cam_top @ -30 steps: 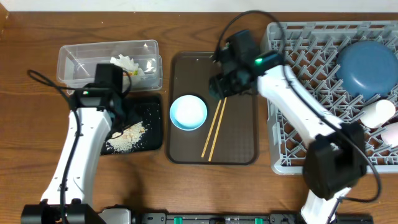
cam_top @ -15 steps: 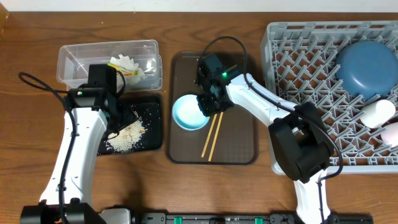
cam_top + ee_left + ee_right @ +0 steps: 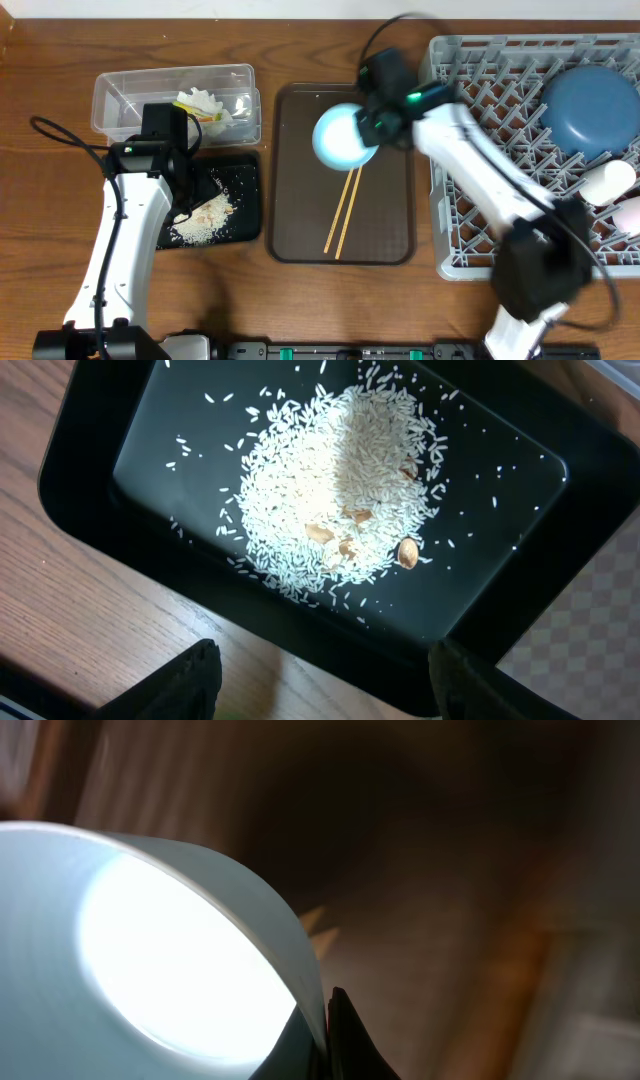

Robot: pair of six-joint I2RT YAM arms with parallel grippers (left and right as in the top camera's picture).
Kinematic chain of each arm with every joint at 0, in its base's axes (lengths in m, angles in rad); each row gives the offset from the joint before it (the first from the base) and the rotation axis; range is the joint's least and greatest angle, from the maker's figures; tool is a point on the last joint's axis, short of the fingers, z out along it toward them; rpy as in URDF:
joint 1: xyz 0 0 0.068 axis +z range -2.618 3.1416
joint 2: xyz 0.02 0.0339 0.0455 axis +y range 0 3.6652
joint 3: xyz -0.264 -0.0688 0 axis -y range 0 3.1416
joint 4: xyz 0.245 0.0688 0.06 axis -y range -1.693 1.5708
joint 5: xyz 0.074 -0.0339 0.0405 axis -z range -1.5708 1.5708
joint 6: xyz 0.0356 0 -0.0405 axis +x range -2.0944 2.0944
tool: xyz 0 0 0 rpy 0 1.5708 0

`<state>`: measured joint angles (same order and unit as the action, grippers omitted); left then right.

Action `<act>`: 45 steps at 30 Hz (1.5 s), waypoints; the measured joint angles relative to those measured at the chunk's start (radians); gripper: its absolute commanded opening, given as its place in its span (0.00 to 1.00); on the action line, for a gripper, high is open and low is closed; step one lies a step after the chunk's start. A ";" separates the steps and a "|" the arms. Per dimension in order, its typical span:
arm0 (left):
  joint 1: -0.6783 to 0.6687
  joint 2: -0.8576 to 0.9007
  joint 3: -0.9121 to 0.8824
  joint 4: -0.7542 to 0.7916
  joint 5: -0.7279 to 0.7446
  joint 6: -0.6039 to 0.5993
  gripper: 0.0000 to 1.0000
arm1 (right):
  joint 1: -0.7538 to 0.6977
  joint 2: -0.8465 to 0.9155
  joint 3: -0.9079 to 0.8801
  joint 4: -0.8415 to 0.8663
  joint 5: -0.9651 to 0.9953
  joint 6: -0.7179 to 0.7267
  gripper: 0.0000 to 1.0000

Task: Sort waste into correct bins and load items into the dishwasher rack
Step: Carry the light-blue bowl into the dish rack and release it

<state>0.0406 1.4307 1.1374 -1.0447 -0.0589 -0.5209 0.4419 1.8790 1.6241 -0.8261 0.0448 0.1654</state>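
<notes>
Right fingers (image 3: 337, 1025) pinched the white bowl (image 3: 340, 137) by its rim, above the brown tray (image 3: 390, 230) | left fingers (image 3: 180, 678) spread, empty, over rice scraps (image 3: 340, 490) | carry wanted firm pinch, bowl seated between free dishwasher rack (image 3: 530, 42) pegs

Beneath me, a brown wooden table (image 3: 40, 200), grain running left to right, evenly lit, shadows soft.

Our left gripper (image 3: 325, 680) points down, fingers (image 3: 185, 675) spread, while our right arm (image 3: 480, 170) reaches inward, right gripper (image 3: 372, 122) pinching the bowl (image 3: 340, 138) at its rim.
</notes>
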 measured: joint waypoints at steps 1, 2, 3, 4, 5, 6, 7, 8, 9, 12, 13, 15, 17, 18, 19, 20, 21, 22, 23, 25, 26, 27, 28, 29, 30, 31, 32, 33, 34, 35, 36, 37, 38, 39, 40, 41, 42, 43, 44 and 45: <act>0.000 0.000 0.000 0.000 0.000 0.000 0.69 | -0.016 -0.036 0.006 0.002 0.039 -0.012 0.01; 0.000 0.000 0.000 0.000 0.000 0.000 0.69 | -0.038 -0.078 0.012 0.006 0.098 -0.026 0.01; 0.000 0.000 0.000 0.000 0.000 0.000 0.69 | -0.053 -0.112 0.016 0.015 0.153 -0.043 0.01; 0.000 0.000 0.000 0.000 0.000 0.000 0.69 | -0.067 -0.135 0.019 0.027 0.200 -0.056 0.01; 0.000 0.000 0.000 0.001 0.000 0.000 0.69 | -0.082 -0.158 0.020 0.048 0.259 -0.075 0.01; 0.000 0.000 0.000 0.001 0.000 0.000 0.69 | -0.097 -0.172 0.023 0.069 0.318 -0.094 0.01; 0.000 0.000 0.000 0.002 0.000 0.000 0.69 | -0.113 -0.179 0.026 0.098 0.387 -0.116 0.01; 0.000 0.000 0.000 0.003 0.000 0.000 0.69 | -0.124 -0.180 0.027 0.122 0.435 -0.130 0.01; 0.000 0.000 0.000 0.004 0.000 0.000 0.69 | -0.140 -0.180 0.027 0.149 0.501 -0.151 0.01; 0.000 0.000 0.000 0.004 0.000 0.000 0.69 | -0.187 -0.167 0.026 0.230 0.676 -0.204 0.01; 0.000 0.000 0.000 0.005 0.000 0.000 0.69 | -0.204 -0.162 0.026 0.258 0.727 -0.222 0.01; 0.000 0.000 0.000 0.005 0.000 0.000 0.70 | -0.232 -0.154 0.026 0.301 0.804 -0.248 0.01; 0.000 0.000 0.000 0.005 0.000 0.000 0.69 | -0.265 -0.144 0.026 0.329 0.870 -0.270 0.01; 0.000 0.000 0.000 0.005 0.000 0.000 0.69 | -0.275 -0.139 0.026 0.338 0.892 -0.278 0.01; 0.000 0.000 0.000 0.005 0.000 0.000 0.70 | -0.290 -0.132 0.026 0.347 0.911 -0.287 0.01; 0.000 0.000 0.000 0.005 0.000 0.000 0.69 | -0.301 -0.122 0.026 0.353 0.927 -0.298 0.01; 0.000 0.000 0.000 0.005 0.000 0.000 0.70 | -0.312 -0.114 0.026 0.357 0.938 -0.309 0.01; 0.000 0.000 0.000 0.005 0.000 0.000 0.69 | -0.323 -0.099 0.026 0.364 0.953 -0.325 0.01; 0.000 0.000 0.000 0.005 0.000 0.000 0.69 | -0.334 -0.086 0.026 0.368 0.965 -0.336 0.01; 0.000 0.000 0.000 0.005 0.000 0.000 0.69 | -0.354 -0.050 0.026 0.377 0.998 -0.365 0.01; 0.000 0.000 0.000 0.005 0.000 0.000 0.69 | -0.363 -0.027 0.026 0.379 1.020 -0.379 0.01; 0.000 0.000 0.000 0.005 0.000 0.000 0.69 | -0.370 -0.008 0.026 0.379 1.037 -0.387 0.01; 0.000 0.000 0.000 0.005 0.000 0.000 0.69 | -0.378 0.013 0.026 0.379 1.056 -0.394 0.01; 0.000 0.000 0.000 0.005 0.000 0.000 0.69 | -0.384 0.035 0.026 0.379 1.076 -0.399 0.01; 0.000 0.000 0.000 0.005 0.000 0.000 0.69 | -0.393 0.057 0.026 0.378 1.095 -0.404 0.01; 0.000 0.000 0.000 0.005 0.000 0.000 0.69 | -0.397 0.077 0.026 0.378 1.111 -0.409 0.01; 0.000 0.000 0.000 0.005 0.000 0.000 0.69 | -0.402 0.092 0.026 0.378 1.122 -0.412 0.01; 0.000 0.000 0.000 0.005 0.000 0.000 0.69 | -0.406 0.110 0.026 0.378 1.133 -0.413 0.01; 0.000 0.000 0.000 0.005 0.000 0.000 0.69 | -0.408 0.125 0.026 0.377 1.141 -0.416 0.01; 0.000 0.000 0.000 0.005 0.000 0.000 0.69 | -0.409 0.133 0.026 0.375 1.145 -0.416 0.01; 0.000 0.000 0.000 0.005 0.000 0.000 0.69 | -0.409 0.144 0.026 0.373 1.152 -0.416 0.01; 0.000 0.000 0.000 0.005 0.000 0.000 0.70 | -0.409 0.151 0.026 0.369 1.156 -0.415 0.01; 0.000 0.000 0.000 0.005 0.000 0.000 0.69 | -0.409 0.159 0.026 0.360 1.160 -0.414 0.01; 0.000 0.000 0.000 0.005 0.000 0.000 0.69 | -0.409 0.164 0.025 0.353 1.162 -0.410 0.01; 0.000 0.000 0.000 0.005 0.000 0.000 0.69 | -0.409 0.171 0.024 0.346 1.164 -0.406 0.01; 0.000 0.000 0.000 0.005 0.000 0.000 0.70 | -0.407 0.177 0.023 0.338 1.163 -0.398 0.01; 0.000 0.000 0.000 0.005 0.000 0.000 0.70 | -0.406 0.184 0.020 0.326 1.162 -0.389 0.01; 0.000 0.000 0.000 0.005 0.000 0.000 0.70 | -0.404 0.190 0.016 0.311 1.159 -0.377 0.01; 0.000 0.000 0.000 0.005 0.000 0.000 0.69 | -0.402 0.194 0.013 0.301 1.165 -0.366 0.01; 0.000 0.000 0.000 0.005 0.000 0.000 0.69 | -0.397 0.196 0.013 0.285 1.172 -0.348 0.01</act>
<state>0.0406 1.4307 1.1374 -1.0397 -0.0593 -0.5209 0.0444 2.0750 1.6367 -0.5415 1.2171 -0.1822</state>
